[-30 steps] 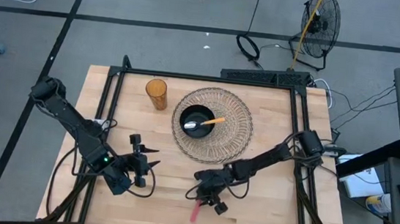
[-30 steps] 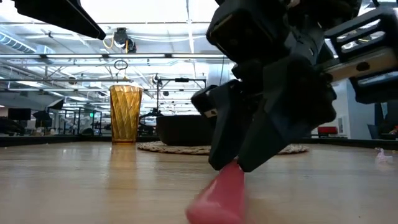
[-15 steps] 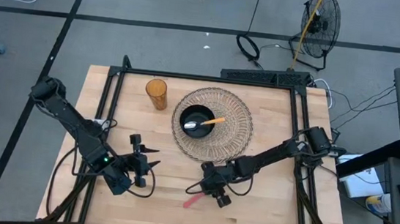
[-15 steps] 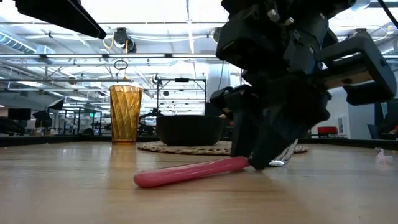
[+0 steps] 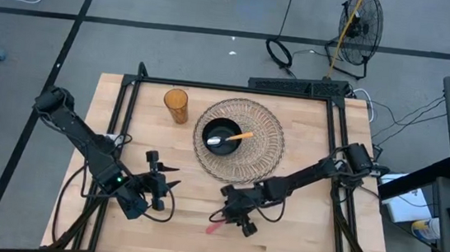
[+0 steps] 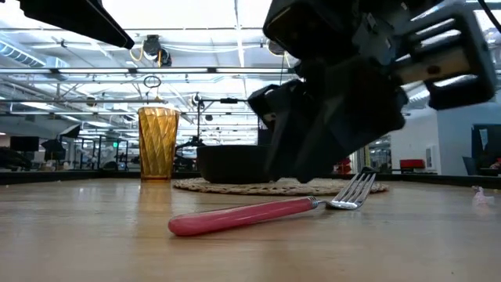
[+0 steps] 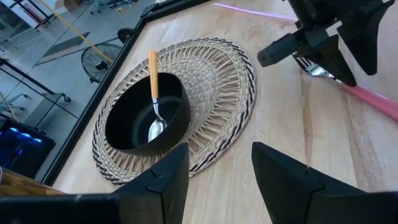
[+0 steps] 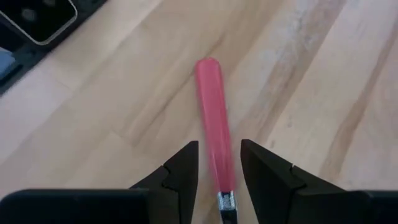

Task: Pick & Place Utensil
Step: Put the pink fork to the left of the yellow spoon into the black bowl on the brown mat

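A fork with a pink handle [image 6: 243, 215] lies flat on the table near the near edge, and it also shows in the high view [image 5: 215, 223] and the right wrist view [image 8: 214, 118]. Its metal tines [image 6: 352, 192] point right. My right gripper [image 8: 219, 168] hovers open just above the fork's neck, one finger on each side of the handle, touching nothing. The low view shows it raised clear of the fork [image 6: 313, 149]. My left gripper [image 5: 161, 184] waits open over the table's near left part.
A black bowl [image 5: 222, 136] holding a spoon with an orange handle [image 7: 153, 74] sits on a round woven mat [image 5: 264, 146] at the table's middle far part. An amber cup [image 5: 176, 105] stands left of the mat. Bare wood surrounds the fork.
My right gripper carried the fork toward the far edge and laid it down; the handle swung from pointing at the near edge to pointing left. The gripper then let go and rose slightly, and the fork now lies flat on the table.
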